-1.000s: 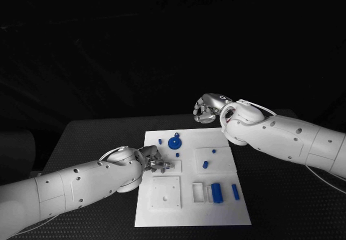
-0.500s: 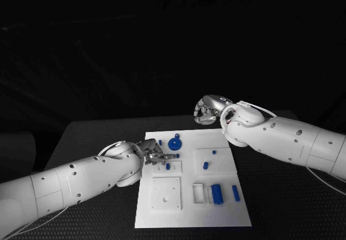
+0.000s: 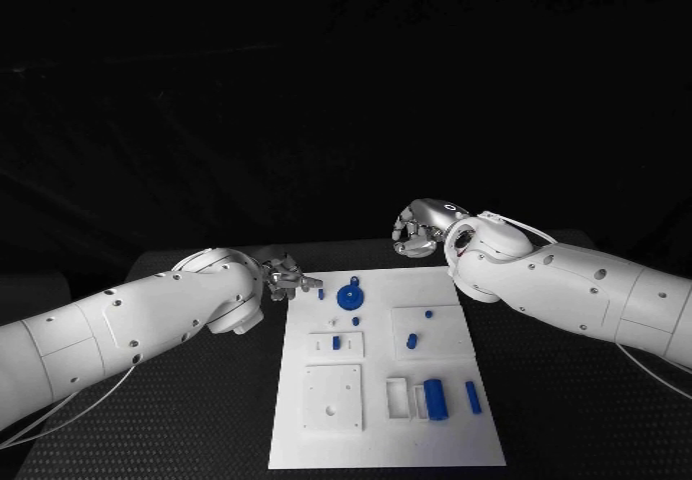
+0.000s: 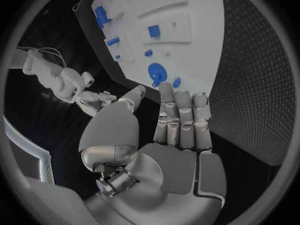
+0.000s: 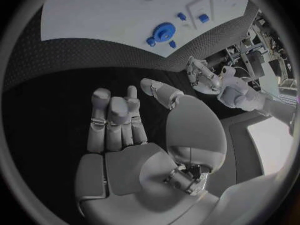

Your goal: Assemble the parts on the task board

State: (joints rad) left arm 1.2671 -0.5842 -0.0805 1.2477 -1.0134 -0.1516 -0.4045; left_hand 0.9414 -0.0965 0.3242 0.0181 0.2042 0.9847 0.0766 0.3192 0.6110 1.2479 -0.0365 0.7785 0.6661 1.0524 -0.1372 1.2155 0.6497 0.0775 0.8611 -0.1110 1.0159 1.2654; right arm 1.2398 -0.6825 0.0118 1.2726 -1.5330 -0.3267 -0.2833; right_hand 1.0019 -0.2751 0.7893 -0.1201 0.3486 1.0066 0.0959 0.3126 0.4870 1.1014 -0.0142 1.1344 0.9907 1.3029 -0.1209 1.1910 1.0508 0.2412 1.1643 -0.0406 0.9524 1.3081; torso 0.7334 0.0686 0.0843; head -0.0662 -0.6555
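Worktop [image 3: 188, 410] of black mesh carries the white task board [image 3: 447, 440] in the lower middle of the head view. At the left, the left hand [image 3: 289, 277] hangs just off the board's upper left corner, fingers loosely apart and holding nothing. On the board, a small blue peg [image 3: 320, 294] lies near that corner, with a round blue disc [image 3: 349, 296] beside it. Below sit a blue piece [image 3: 336, 342] on a small raised plate and another [image 3: 411, 340] to its right. Lower right, a blue cylinder [image 3: 434, 395] and a thin blue bar [image 3: 472, 397] stand side by side. Beyond the board's upper right corner, the right hand [image 3: 418, 230] hovers over the worktop, fingers curled inward around nothing.
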